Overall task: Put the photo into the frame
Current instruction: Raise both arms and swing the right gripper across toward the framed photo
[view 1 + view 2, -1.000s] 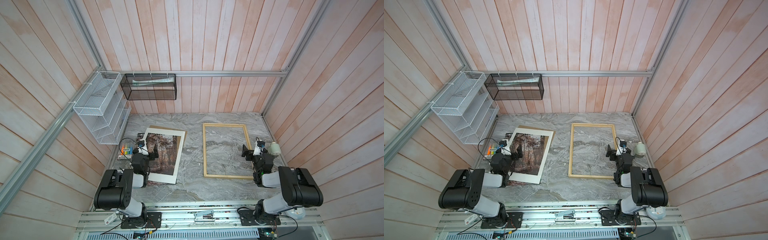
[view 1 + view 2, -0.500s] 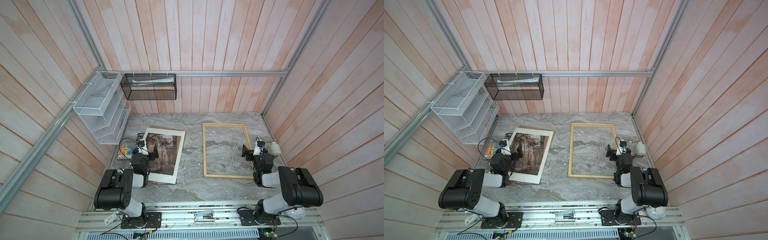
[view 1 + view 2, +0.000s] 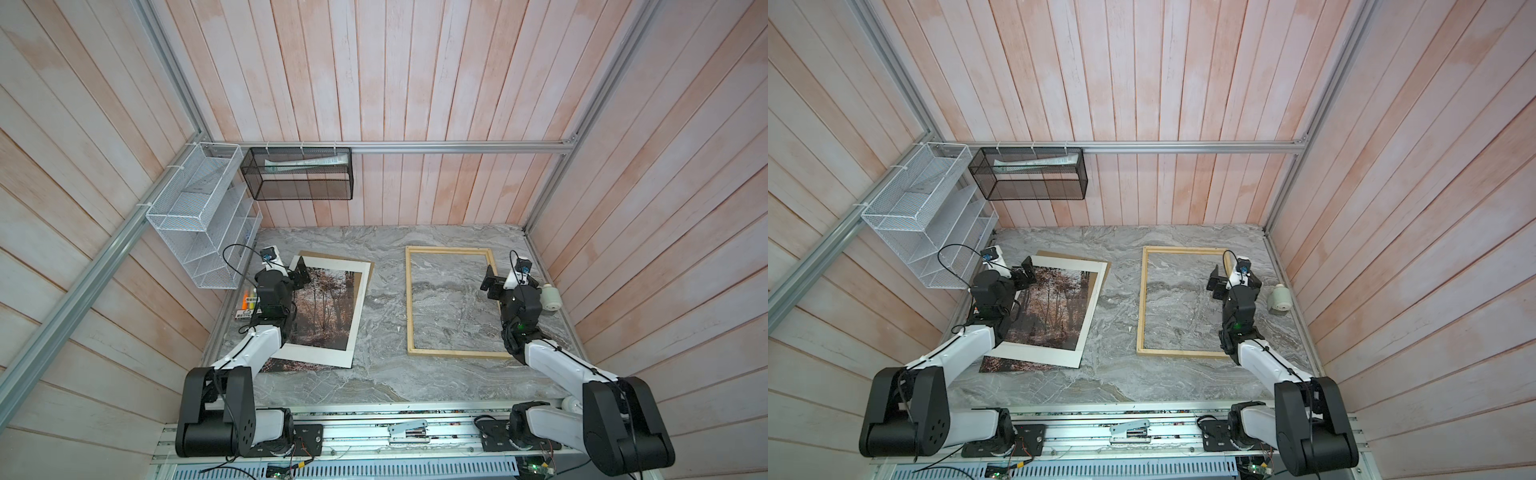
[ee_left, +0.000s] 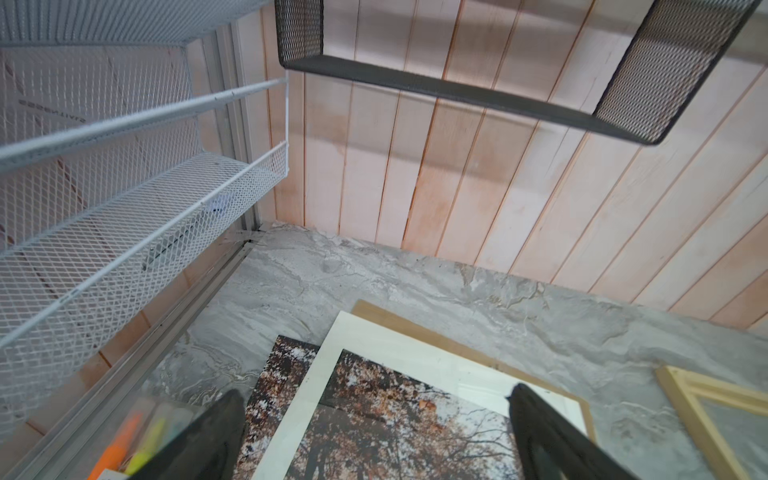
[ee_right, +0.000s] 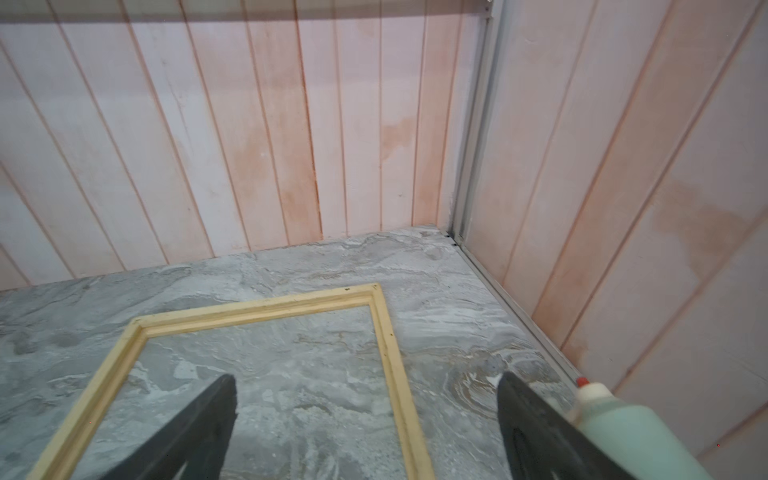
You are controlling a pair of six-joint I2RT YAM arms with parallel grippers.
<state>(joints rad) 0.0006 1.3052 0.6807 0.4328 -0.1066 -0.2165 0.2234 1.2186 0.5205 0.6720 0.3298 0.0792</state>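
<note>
Farthest left of the frame [image 3: 409, 307], a white wire rack [image 3: 195, 232] hangs on the side wall and a black mesh basket [image 3: 299, 178] on the back wall, two wall holders in all. The paper in the basket is too small to read. Below the rack, a pack of highlighters [image 3: 249, 299] is half hidden by the left arm. Orange and yellow show, but the count is unclear. The left gripper [image 4: 376, 419] hangs with its jaws wide apart and nothing between them, over the far-left corner of the stack that lies left of the frame. That stack holds three sheets. The photo [image 3: 328, 303] is mostly covered by a white mat [image 3: 324, 357], showing through the mat's opening and poking out at two corners, with the arm hiding its left part. A brown backing board [image 4: 399, 322] peeks out along the far and right edges. The stack lies askew on the marble table [image 3: 382, 374], well apart from the single frame, which lies flat and empty. The right gripper [image 5: 365, 399], jaws also spread and holding nothing, hovers over the frame's right strip and hides a stretch of it. Right of the frame lies one pale bottle [image 3: 550, 297], cut off in the right wrist view.
</note>
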